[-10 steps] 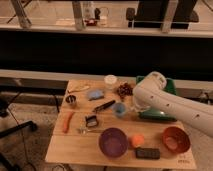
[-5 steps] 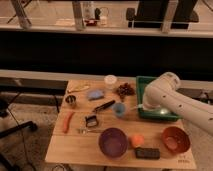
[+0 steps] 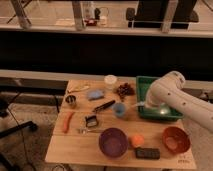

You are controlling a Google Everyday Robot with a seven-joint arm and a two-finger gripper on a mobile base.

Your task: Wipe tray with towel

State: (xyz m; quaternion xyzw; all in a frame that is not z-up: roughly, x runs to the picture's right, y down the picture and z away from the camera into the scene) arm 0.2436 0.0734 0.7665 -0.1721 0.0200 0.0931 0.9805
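A green tray [image 3: 145,85] sits at the back right of the wooden table [image 3: 65,150]. My white arm reaches in from the right, bends above the tray and points down toward it. My gripper [image 3: 156,109] is above the tray, near its front half, largely hidden by the arm. A pale patch [image 3: 140,105] at the arm's end by the tray's left wall may be the towel; I cannot tell for sure. A blue folded cloth [image 3: 95,94] lies left of the tray.
On the table: white cup [image 3: 110,80], dark red cluster [image 3: 125,90], blue cup [image 3: 119,109], black-handled tool [image 3: 104,105], metal cup [image 3: 71,100], orange carrot [image 3: 67,121], purple bowl [image 3: 113,142], orange ball [image 3: 136,141], black block [image 3: 148,153], orange bowl [image 3: 175,140]. Dark counter behind.
My arm has shifted a little to the right above the green tray. The end of the arm has stayed above the tray.
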